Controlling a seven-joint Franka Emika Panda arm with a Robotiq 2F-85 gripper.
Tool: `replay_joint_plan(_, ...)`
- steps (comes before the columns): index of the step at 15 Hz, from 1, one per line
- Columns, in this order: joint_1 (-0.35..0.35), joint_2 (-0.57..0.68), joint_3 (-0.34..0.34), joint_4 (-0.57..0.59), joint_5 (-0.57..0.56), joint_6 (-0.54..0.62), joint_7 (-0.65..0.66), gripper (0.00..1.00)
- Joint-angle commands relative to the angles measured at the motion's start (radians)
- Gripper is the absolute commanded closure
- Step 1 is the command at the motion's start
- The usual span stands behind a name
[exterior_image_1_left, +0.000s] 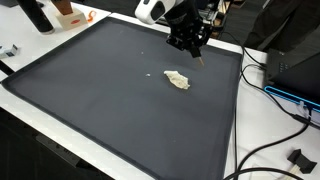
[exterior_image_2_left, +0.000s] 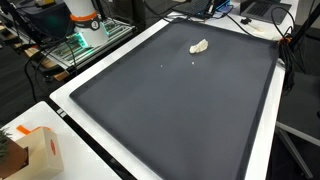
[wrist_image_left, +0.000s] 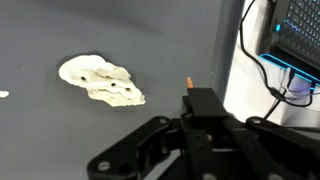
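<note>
Hidden or unclear: in the wrist view the gripper (wrist_image_left: 200, 102) was a black mass cut off by the lower edge, and its fingertips ran together into one dark block
Jaws: I could not tell whether they were parted or pressed together; a small orange tip (wrist_image_left: 188, 82) stood just above them, and what it belonged to was not clear
Out of frame: one exterior view showed the mat but no sure sight of the gripper
Gripper place: in an exterior view the gripper (exterior_image_1_left: 188, 42) hung over the far edge of the dark mat (exterior_image_1_left: 100, 100), the orange tip (exterior_image_1_left: 197, 60) pointing down below it
Pale lump: a whitish, knobbly piece (exterior_image_1_left: 177, 80) lay flat on the mat, near the gripper but apart from it; its material was too small to make out
Long axis: in the wrist view the pale lump (wrist_image_left: 100, 82) ran from upper left to lower right, broader at the left end
Same piece elsewhere: pale lump (exterior_image_2_left: 199, 46) near the mat's (exterior_image_2_left: 180, 120) far side, slanting up to the right
Speck: a tiny light crumb (exterior_image_1_left: 148, 74) lay beside it, not touching
Surround: white table (exterior_image_1_left: 241, 110) edging the mat, black cables (wrist_image_left: 250, 50) beyond
</note>
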Motion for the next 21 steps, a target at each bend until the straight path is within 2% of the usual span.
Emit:
replay_joint_plan(1, -0.034, 0.017, 0.023, 0.001, 0.069, 0.02, -0.075, 0.97)
replay_joint_plan(9, -0.055, 0.05, 0.03, 0.004, 0.183, 0.089, -0.157, 0.97)
replay_joint_plan(14, -0.057, 0.068, 0.028, 0.002, 0.242, 0.146, -0.149, 0.97)
replay_joint_plan(21, -0.055, 0.095, 0.017, 0.01, 0.262, 0.161, -0.094, 0.97)
